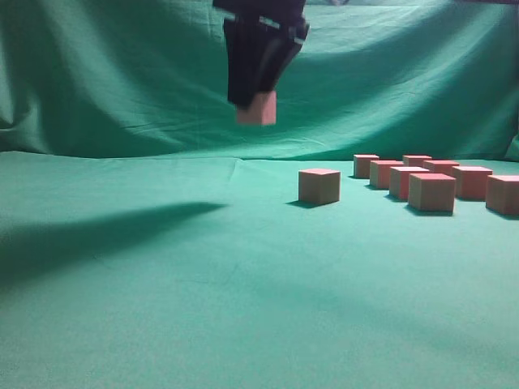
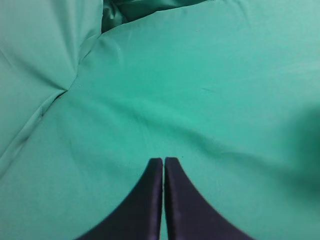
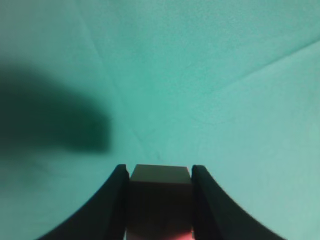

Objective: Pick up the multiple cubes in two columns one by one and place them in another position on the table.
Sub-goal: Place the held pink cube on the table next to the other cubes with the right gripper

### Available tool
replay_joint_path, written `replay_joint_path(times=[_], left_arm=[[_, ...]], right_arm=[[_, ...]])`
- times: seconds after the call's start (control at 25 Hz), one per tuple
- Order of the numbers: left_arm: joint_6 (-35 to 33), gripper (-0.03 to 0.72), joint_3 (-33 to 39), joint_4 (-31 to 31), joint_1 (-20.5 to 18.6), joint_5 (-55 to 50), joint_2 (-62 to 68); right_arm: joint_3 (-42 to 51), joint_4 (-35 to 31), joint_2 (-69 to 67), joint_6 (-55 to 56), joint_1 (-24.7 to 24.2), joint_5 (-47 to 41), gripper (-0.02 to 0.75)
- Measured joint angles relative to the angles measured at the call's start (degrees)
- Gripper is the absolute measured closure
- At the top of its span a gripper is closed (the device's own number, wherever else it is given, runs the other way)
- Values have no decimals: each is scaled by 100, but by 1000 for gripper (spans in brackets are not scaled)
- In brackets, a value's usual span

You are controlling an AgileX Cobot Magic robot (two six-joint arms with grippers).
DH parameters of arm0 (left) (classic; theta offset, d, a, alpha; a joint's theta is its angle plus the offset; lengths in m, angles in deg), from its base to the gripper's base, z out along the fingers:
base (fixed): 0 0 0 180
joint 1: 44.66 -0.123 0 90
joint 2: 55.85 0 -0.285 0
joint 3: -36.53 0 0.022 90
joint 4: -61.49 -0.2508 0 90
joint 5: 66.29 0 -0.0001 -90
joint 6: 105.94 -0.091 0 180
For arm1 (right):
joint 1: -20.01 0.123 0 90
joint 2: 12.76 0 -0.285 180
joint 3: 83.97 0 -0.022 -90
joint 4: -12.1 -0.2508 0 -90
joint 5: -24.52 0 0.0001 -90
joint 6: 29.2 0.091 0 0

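**Right gripper carries one cube high above the cloth**

Right gripper (image 1: 256,109) pinches a single cube (image 1: 257,108) between its two fingers, with the block's lower part showing below the fingertips in the exterior view. In the right wrist view the same cube (image 3: 160,200) sits squarely between the dark fingers, and bare green cloth lies below it. It hangs well above the table (image 1: 162,324), probably so it can pass over the other blocks on its way to a new spot.

One lone cube (image 1: 319,185) stands apart, left of the rest. The two columns (image 1: 434,178) at the right hold eight cubes that I can count, one cut by the frame edge. That makes ten in sight, counting the carried one.

Left gripper (image 2: 163,161) has its fingers pressed together on nothing, over bare cloth; it looks parked.
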Motion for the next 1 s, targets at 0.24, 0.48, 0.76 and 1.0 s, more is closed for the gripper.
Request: replay_joint_path(times=[0.24,0.48,0.76,1.0], left_arm=[[0,688,0,0,0,0,0],[0,688,0,0,0,0,0],[0,688,0,0,0,0,0],[0,688,0,0,0,0,0]], right_arm=[[-37,121,-432,-648,0,306,472],[-37,180,-650,-969,-35,404,472],[-37,-27,-725,-1027,-317,499,472],[-37,-281,-737,-1235,-356,418,472]])
